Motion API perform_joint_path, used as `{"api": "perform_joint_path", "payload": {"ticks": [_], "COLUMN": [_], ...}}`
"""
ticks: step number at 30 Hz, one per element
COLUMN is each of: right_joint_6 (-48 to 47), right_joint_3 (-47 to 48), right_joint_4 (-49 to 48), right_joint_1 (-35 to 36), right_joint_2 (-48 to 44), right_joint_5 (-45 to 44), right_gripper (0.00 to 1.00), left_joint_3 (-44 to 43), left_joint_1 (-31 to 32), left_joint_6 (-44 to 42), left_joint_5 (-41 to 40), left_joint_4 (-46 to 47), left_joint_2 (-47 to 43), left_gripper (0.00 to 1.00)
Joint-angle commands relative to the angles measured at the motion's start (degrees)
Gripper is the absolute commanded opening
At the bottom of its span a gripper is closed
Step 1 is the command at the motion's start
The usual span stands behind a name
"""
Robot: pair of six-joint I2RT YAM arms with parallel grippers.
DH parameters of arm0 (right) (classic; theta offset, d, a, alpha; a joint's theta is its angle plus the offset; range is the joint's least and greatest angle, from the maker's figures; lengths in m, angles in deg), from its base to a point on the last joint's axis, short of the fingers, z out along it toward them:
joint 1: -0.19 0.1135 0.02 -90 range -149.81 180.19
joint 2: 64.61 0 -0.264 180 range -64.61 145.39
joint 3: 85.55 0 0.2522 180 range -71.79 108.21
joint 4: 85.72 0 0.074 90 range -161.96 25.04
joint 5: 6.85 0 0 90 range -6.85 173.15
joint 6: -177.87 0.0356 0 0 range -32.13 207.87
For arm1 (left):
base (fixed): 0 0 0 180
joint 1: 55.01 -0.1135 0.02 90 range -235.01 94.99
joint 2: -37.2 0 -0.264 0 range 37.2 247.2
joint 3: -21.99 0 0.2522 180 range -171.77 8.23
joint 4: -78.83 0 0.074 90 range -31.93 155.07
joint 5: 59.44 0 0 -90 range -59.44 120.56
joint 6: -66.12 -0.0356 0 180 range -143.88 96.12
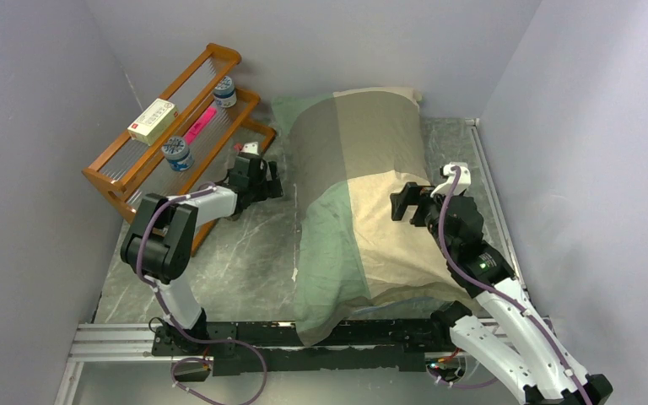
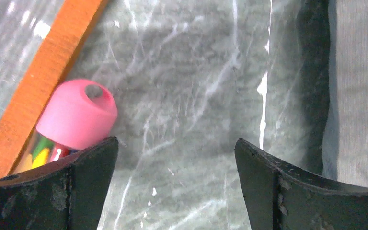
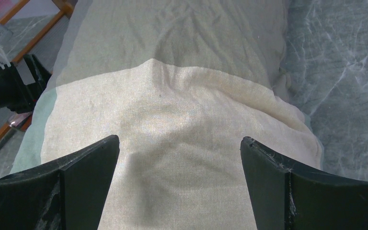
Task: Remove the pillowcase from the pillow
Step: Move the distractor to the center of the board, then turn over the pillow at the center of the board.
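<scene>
The pillowcase [image 1: 350, 198], in big beige, olive and green checks, lies lengthwise down the middle of the marble table with the pillow inside it; the pillow itself is hidden, only its plump bulk shows. My left gripper [image 1: 276, 182] is low over bare table just left of the pillowcase, open with nothing between its fingers [image 2: 176, 143]; the cloth's edge [image 2: 359, 96] lies beyond its right finger. My right gripper [image 1: 401, 202] hovers open above the beige check [image 3: 182, 110], its fingers apart over the cloth [image 3: 179, 141] and holding nothing.
A wooden rack [image 1: 177, 126] stands at the back left with a white and red box [image 1: 151, 120], two small bottles [image 1: 177, 153] [image 1: 224, 90] and a pink item [image 1: 201, 125]. A pink-capped tube [image 2: 79, 112] lies by the rack's rail [image 2: 43, 72]. Walls close both sides.
</scene>
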Motion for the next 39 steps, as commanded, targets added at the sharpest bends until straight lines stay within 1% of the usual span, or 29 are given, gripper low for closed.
{"api": "perform_joint_path", "payload": {"ticks": [1, 12, 16, 19, 23, 30, 35, 39], "right_joint_6": [-0.66, -0.77, -0.84, -0.64, -0.24, 0.43, 2.08, 2.91], "right_joint_3": [3.37, 4.23, 3.91, 3.64, 3.78, 4.67, 6.28, 6.59], "right_joint_4": [0.26, 1.00, 0.99, 0.84, 1.34, 2.35, 6.91, 8.30], "right_joint_1": [0.28, 0.28, 0.28, 0.31, 0.28, 0.28, 0.28, 0.28], "right_joint_2": [-1.16, -0.87, -1.21, -1.03, -0.34, 0.67, 2.95, 4.53], "right_joint_5": [-1.52, -1.37, -1.94, -1.98, -2.42, -3.28, -10.34, -10.39], "right_gripper": [1.00, 1.00, 1.00, 1.00, 1.00, 1.00, 1.00, 1.00], "left_joint_3": [-2.81, -2.92, -2.46, -2.15, -1.50, 1.01, 3.62, 4.73], "left_joint_1": [-1.99, -6.06, -7.24, -7.09, -6.45, -5.21, -2.96, -0.20], "left_joint_6": [-1.55, -1.75, -1.82, -2.04, -2.04, 0.48, 1.09, 1.65], "left_joint_5": [-2.32, -5.07, -3.93, 0.00, 5.24, 10.64, 11.64, 12.94], "left_joint_4": [-0.41, -2.89, -2.52, -1.72, -0.88, -0.09, -0.05, -0.99], "left_joint_2": [1.32, 3.44, 3.06, 2.18, -0.58, -7.03, -13.20, -18.42], "left_gripper": [0.98, 0.97, 0.97, 0.97, 0.98, 0.97, 0.97, 0.97]}}
